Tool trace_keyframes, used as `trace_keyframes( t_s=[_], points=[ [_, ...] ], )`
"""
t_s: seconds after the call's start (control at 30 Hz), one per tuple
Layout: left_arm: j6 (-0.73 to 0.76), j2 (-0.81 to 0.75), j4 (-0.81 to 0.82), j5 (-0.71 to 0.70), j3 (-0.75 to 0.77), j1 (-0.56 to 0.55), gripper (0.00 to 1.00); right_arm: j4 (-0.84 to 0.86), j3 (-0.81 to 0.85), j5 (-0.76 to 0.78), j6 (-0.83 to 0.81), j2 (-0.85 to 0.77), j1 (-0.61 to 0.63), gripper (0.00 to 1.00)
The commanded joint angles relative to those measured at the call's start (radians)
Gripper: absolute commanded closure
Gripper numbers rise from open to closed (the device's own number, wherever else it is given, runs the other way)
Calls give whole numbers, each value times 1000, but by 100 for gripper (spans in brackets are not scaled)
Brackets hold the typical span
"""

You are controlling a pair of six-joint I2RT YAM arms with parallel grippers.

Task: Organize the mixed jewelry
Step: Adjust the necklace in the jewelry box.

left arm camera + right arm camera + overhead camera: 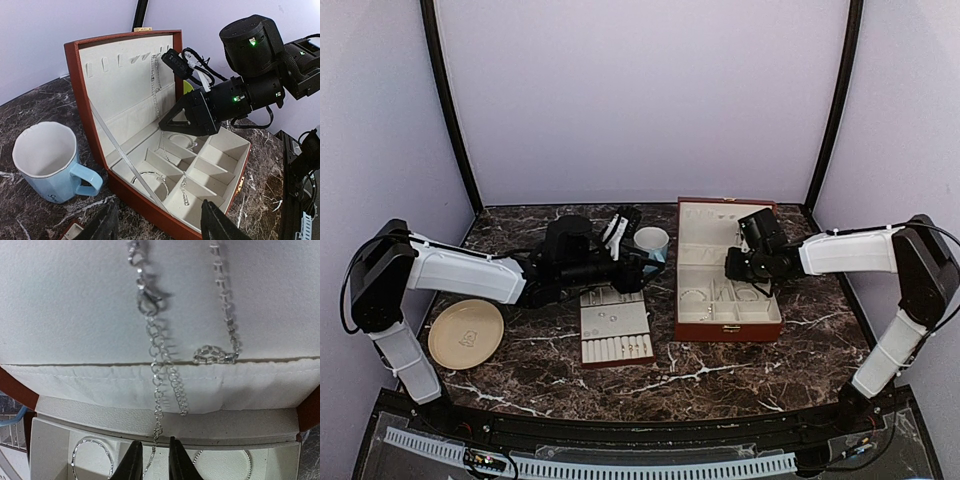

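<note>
Most looks sorted: bangles (159,178) lie in the box (76,75) compartments at lower centre, and the chain (156,390) hangs inside the lid. Its tail and the jewelry on the plate seem left to settle. The right gripper (152,462) jaws nearly close around that tail, but I cannot tell whether they grip it. The left gripper (160,225) jaws stand apart, empty.

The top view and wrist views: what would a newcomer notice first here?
The open red-brown box on the right half of the marble table stands out, its cream-lined lid raised. A silvery chain hangs down the lid lining, and the right gripper has its fingers narrowly apart on either side of the chain's lower end. Left of the box stands a pale blue mug.
</note>
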Motion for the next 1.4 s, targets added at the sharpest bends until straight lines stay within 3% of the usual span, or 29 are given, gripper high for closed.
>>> trace_keyframes(
  t_s=[0.0,0.83,1.13,1.37],
  points=[
    [-13,-46,2,-2,-3,4,42,22,37,26,-7,-27,7,81],
    [-29,-43,21,18,-5,4,42,36,61,59,-24,41,10,83],
    [-20,-33,28,27,10,3,42,25,54,62,-21,16,10,99],
    [-11,41,68,58,61,-9,42,4,53,89,-28,-57,11,100]
  ],
)
